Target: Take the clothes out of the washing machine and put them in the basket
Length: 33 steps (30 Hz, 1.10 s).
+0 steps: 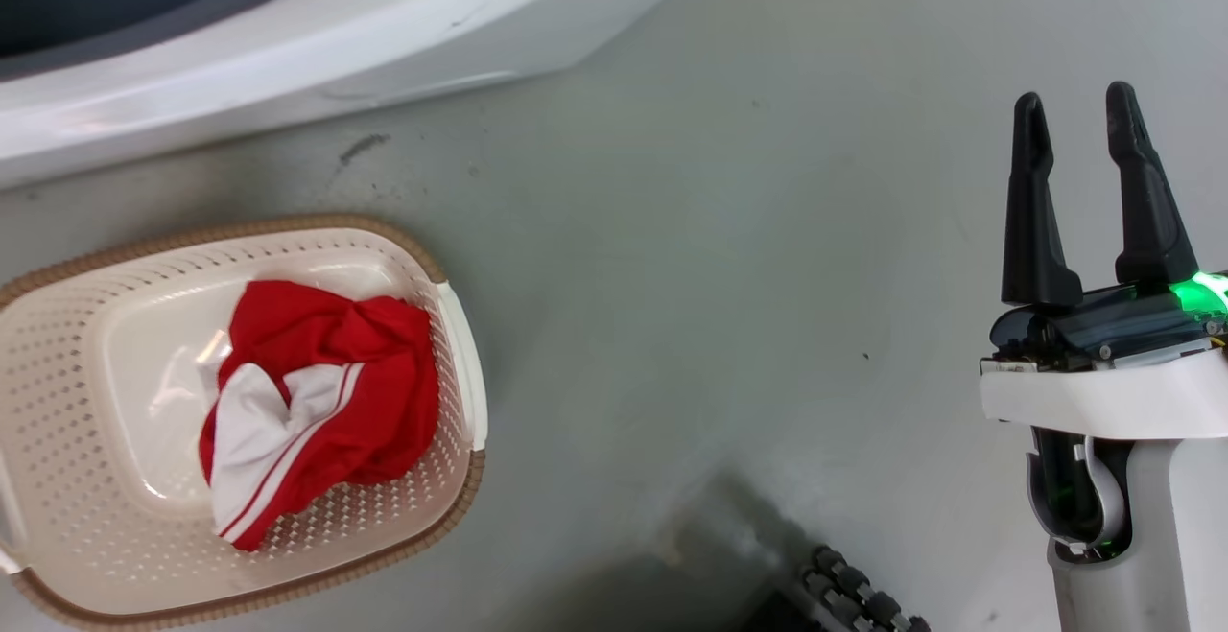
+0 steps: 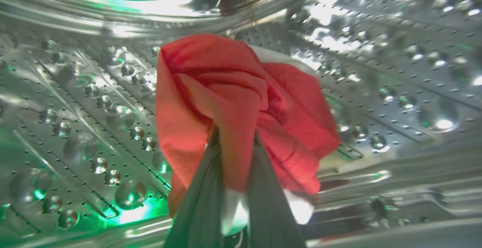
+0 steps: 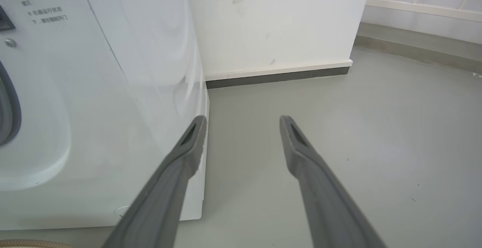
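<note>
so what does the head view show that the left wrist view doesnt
Head view has the basket on the grey floor with a red and white garment in it, and the right gripper, jaws apart. Left wrist view has the steel drum and the left gripper, jaws shut on a second red garment. Both show part of the washing machine, and a red garment each.

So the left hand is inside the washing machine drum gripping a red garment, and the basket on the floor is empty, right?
Not quite: the basket is not empty. The head view shows a red and white garment lying in it. The rest holds: the left hand is inside the drum, shut on another red garment.
</note>
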Motion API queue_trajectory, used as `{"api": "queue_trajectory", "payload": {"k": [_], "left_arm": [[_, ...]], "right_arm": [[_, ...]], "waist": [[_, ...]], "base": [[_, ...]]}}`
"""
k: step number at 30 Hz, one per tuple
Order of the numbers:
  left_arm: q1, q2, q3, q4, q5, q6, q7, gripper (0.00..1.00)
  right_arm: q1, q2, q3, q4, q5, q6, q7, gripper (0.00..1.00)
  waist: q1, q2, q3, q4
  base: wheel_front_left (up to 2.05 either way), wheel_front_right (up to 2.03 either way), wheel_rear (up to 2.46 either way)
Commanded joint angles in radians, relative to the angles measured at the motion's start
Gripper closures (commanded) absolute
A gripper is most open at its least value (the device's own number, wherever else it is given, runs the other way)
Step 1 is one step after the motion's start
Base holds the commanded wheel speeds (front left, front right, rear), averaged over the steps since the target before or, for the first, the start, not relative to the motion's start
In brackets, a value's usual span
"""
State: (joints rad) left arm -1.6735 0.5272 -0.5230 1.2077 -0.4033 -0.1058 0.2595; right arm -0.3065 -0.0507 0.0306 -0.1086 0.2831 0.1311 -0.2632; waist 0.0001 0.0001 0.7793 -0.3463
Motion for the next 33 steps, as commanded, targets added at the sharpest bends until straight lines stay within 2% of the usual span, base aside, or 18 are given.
{"api": "queue_trajectory", "payload": {"k": [1,10,18,27,33], "left_arm": [[0.045,-0.010,0.004,0.004,-0.012,-0.005,-0.040,1.00],[0.239,-0.080,0.005,0.002,-0.073,-0.021,-0.232,1.00],[0.432,-0.152,-0.033,-0.071,-0.119,-0.023,-0.404,1.00],[0.623,-0.142,-0.054,-0.236,-0.151,-0.021,-0.505,1.00],[0.753,-0.114,-0.059,-0.447,-0.145,0.030,-0.516,1.00]], "right_arm": [[0.010,0.001,-0.002,0.003,-0.010,-0.001,-0.002,0.00],[0.052,0.001,-0.008,0.021,-0.063,-0.001,-0.002,0.00],[0.121,0.001,0.000,0.040,-0.111,-0.001,-0.002,0.00],[0.207,0.001,-0.003,0.064,-0.140,-0.001,-0.002,0.00],[0.260,0.000,-0.002,0.074,-0.158,-0.001,-0.002,0.00]], "waist": [[-0.0001,-0.0001,-0.052,0.023],[-0.0001,-0.0001,-0.190,0.077],[-0.0001,-0.0001,-0.330,0.133],[-0.0001,-0.0001,-0.483,0.181],[-0.0001,-0.0001,-0.564,0.208]], "base": [[0.00,0.00,0.00],[0.00,0.00,0.00],[0.00,0.00,0.00],[0.00,0.00,0.00],[0.00,0.00,0.00]]}}
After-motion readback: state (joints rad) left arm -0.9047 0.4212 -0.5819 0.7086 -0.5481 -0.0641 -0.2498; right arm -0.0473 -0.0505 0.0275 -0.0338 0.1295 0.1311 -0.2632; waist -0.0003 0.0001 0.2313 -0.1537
